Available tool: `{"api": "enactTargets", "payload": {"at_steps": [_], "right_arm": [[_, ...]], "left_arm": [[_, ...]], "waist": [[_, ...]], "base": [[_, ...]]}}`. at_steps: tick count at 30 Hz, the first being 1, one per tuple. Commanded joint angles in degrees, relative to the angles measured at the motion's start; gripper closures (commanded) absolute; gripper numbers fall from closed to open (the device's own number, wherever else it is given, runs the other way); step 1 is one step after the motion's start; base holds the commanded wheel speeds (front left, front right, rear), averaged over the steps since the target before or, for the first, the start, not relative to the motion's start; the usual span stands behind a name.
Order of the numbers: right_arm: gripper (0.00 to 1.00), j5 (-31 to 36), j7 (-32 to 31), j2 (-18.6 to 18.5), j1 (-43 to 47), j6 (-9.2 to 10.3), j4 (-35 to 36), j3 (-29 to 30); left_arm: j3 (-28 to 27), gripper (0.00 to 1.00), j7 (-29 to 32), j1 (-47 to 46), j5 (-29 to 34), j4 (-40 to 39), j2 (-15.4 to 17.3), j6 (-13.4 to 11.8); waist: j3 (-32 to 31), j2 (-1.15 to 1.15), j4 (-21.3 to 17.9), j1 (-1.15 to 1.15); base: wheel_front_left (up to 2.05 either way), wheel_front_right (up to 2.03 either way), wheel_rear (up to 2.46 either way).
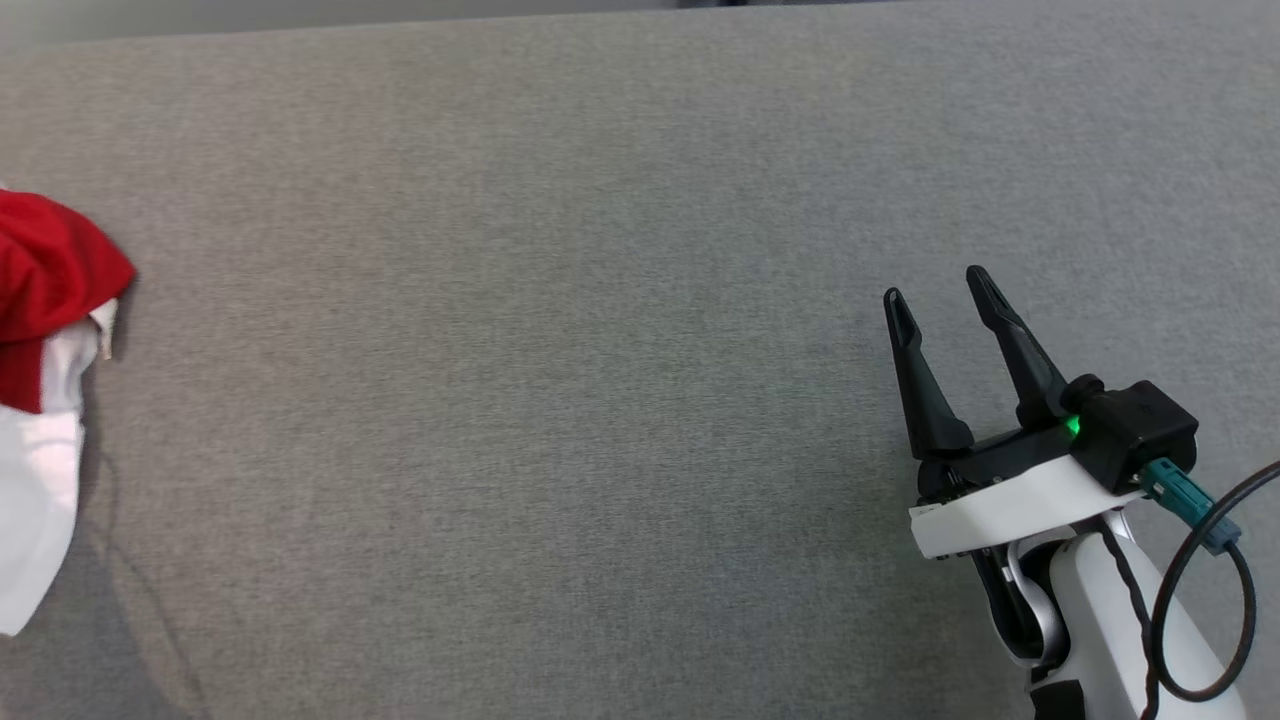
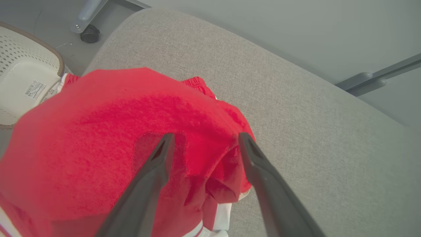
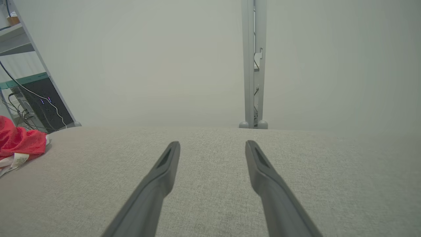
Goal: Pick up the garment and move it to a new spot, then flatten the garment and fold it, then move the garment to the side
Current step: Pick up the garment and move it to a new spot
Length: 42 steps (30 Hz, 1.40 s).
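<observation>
A grey fabric-covered worktop (image 1: pixel 600 300) stretches wide across the head view. At 9 o'clock in that view, right at the frame's edge, lies the garment (image 1: pixel 50 270), a crumpled heap of red cloth with white panels below it.

The left gripper (image 2: pixel 206 136) hangs over this heap in its own wrist view, jaws spread apart with red folds beneath and between them. Nothing is clenched, and I cannot tell whether the tips touch the cloth. The right gripper (image 1: pixel 934 285) sits at 4 o'clock in the head view, well apart from the garment, with jaws released and empty above bare fabric.

A white perforated basket (image 2: pixel 19 82) stands beyond the worktop's corner, at 10 o'clock in the left wrist view, near the heap.

What may go wrong, as I judge it: the heap is bunched, so the jaws may pinch several layers or only a thin fold. The first would lift the shirt tangled, and the second could let it slip free. The heap also lies near the worktop's edge, so a nudge might push cloth off towards the basket.

Counted: two grippers, one red heap, one basket. Whether the heap hides a second piece, I cannot tell.
</observation>
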<state>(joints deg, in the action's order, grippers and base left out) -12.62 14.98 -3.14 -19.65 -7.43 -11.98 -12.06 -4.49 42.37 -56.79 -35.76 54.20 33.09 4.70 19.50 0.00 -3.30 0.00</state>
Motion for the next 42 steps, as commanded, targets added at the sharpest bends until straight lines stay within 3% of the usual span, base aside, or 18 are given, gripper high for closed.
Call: {"api": "enactTargets", "payload": {"at_steps": [1, 11, 12, 13, 14, 16, 25, 32, 42], "right_arm": [[0.0, 0.3, 0.2, 0.0, -0.4, -0.11, 0.4, 0.1], [0.0, 0.5, 0.2, 0.1, 0.1, -0.11, 1.5, 0.6], [0.0, 0.5, 0.2, 0.1, 0.2, -0.11, 1.5, 0.7], [0.0, 0.5, 0.2, 0.1, 0.2, -0.11, 1.5, 0.7], [0.0, 0.5, 0.2, 0.1, 0.3, -0.11, 1.5, 0.7], [0.0, 0.6, 0.2, 0.1, 0.3, -0.11, 1.6, 0.8], [0.0, 0.7, 0.2, 0.1, 0.5, -0.11, 1.1, 0.4], [0.0, 0.5, 0.2, 0.1, 1.6, -0.11, 0.0, 0.0], [0.0, -0.7, 0.2, 0.0, 5.2, -0.11, -2.4, -0.2]], "left_arm": [[0.2, 0.0, 0.3, -1.1, 0.4, 1.2, 0.6, -0.7], [1.3, 0.0, 4.6, -2.2, 1.0, 9.7, 3.9, -1.0], [1.8, 0.13, 4.9, -2.2, 1.4, 10.2, 4.1, -1.1], [1.8, 0.13, 4.9, -2.2, 1.4, 10.2, 4.1, -1.1], [2.2, 0.55, 4.6, -2.2, 1.9, 10.4, 4.5, -1.2], [2.6, 1.0, 3.5, -2.6, 2.2, 10.6, 4.8, -1.0], [4.0, 1.0, 2.7, -4.0, 1.2, 11.7, 3.6, 1.8], [6.3, 1.0, -0.8, -3.6, 0.2, 8.9, 2.0, 2.8], [18.5, 1.0, 0.9, 1.1, -12.4, -16.0, -2.0, 2.9]], "waist": [[2.8, 0.0, -3.7, 0.0], [4.2, 0.0, -7.5, 0.0], [4.3, 0.0, -7.6, 0.0], [4.3, 0.0, -7.6, 0.0], [4.3, 0.0, -7.6, 0.0], [4.3, 0.0, -7.7, 0.0], [3.2, 0.0, -6.3, 0.0], [-1.6, 0.0, -4.4, 0.0], [-11.6, 0.0, -2.2, 0.0]], "base": [[0.0, 0.0, 0.0], [0.0, 0.0, 0.0], [0.0, 0.0, 0.0], [0.0, 0.0, 0.0], [0.0, 0.0, 0.0], [0.0, 0.0, 0.0], [0.0, 0.0, 0.0], [0.0, 0.0, 0.0], [0.0, 0.0, 0.0]]}}
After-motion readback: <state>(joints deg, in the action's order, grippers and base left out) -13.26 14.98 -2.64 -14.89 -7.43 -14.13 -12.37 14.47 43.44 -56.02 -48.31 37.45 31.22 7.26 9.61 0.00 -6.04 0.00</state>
